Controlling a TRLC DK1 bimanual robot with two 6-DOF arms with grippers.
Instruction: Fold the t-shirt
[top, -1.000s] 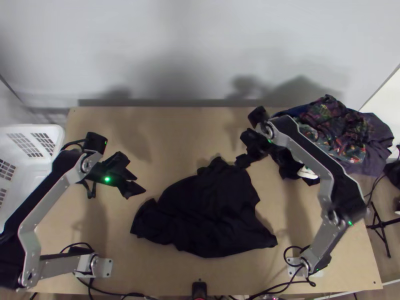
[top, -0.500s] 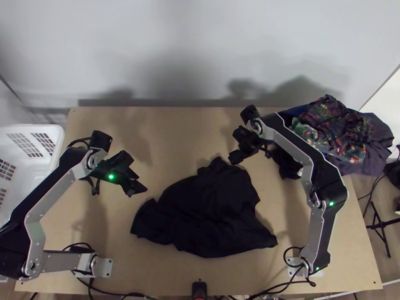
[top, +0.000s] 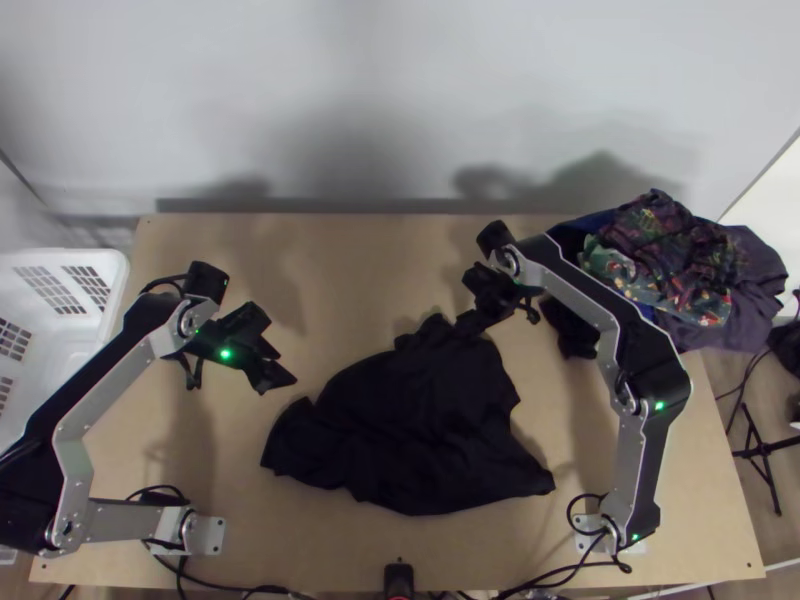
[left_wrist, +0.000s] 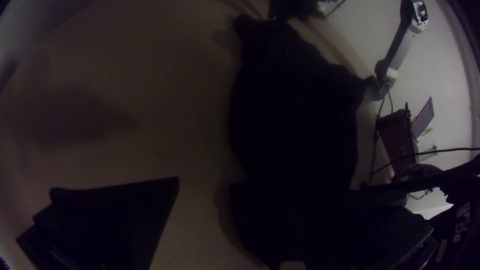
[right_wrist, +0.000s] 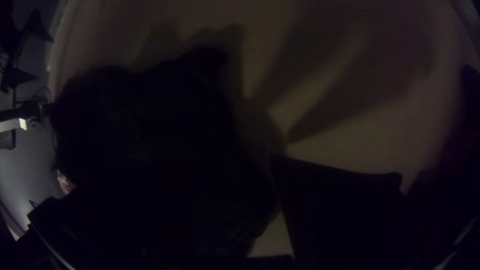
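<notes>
Top view — right end effector (top: 467, 325) shifted to far edge of t-shirt (top: 415, 425), parted — hold unclear

In the top view I see the table (top: 350, 270) in moderate light, with soft grey shadows (top: 485, 182) behind its far edge and a small green light (top: 225, 354) glowing above it. Both wrist views are very dim to me; pointed shadows (right_wrist: 345, 95) cross the table, its edges look bent, and corners become dark.
</notes>
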